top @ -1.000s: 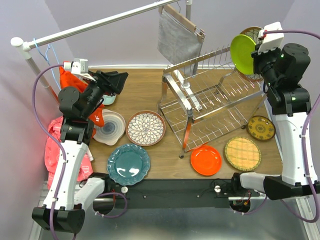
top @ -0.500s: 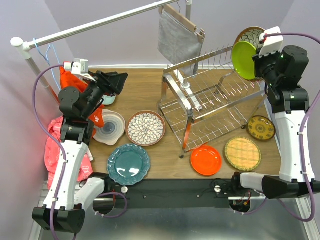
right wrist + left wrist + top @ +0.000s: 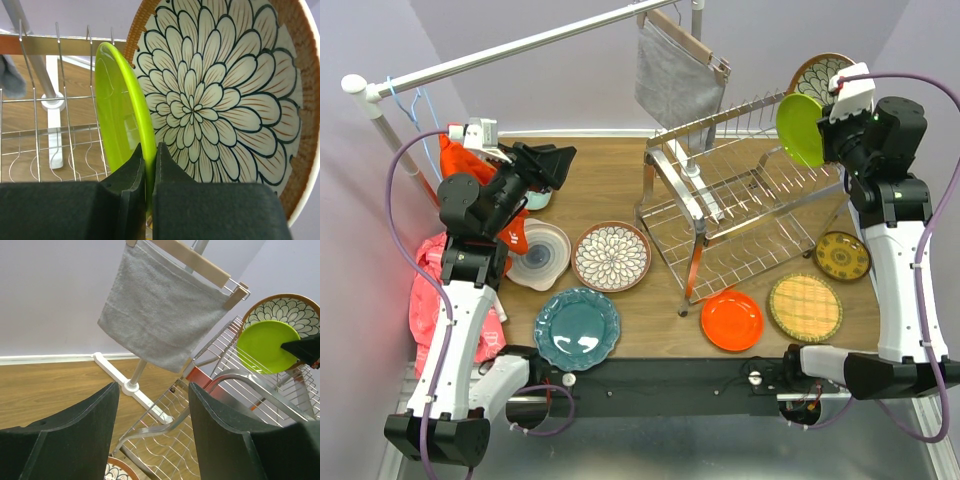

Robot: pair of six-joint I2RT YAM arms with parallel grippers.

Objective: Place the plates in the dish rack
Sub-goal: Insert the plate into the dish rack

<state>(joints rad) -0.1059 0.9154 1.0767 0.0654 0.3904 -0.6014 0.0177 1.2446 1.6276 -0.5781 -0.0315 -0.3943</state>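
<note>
"While the right gripper point(image 3: 150, 155) is pinching its rim, where is the green plate point(image 3: 117, 120) sitting?"

"It is being held upright at the right end of the dish rack's point(image 3: 740, 200) top tier. It is plain glossy lime, just in front of a flowered plate point(image 3: 215, 100) standing there."

"What is crowding it?"

"That flowered plate is filling the space behind, and a grey cloth point(image 3: 675, 75) is hanging beyond the rack. The left gripper point(image 3: 152, 387) is hovering well apart, fingers spread, holding nothing."

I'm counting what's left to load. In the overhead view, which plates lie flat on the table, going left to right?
white-grey swirl plate → teal scalloped plate → brown-rimmed floral plate → orange plate → yellow woven plate → dark-yellow patterned plate
</note>
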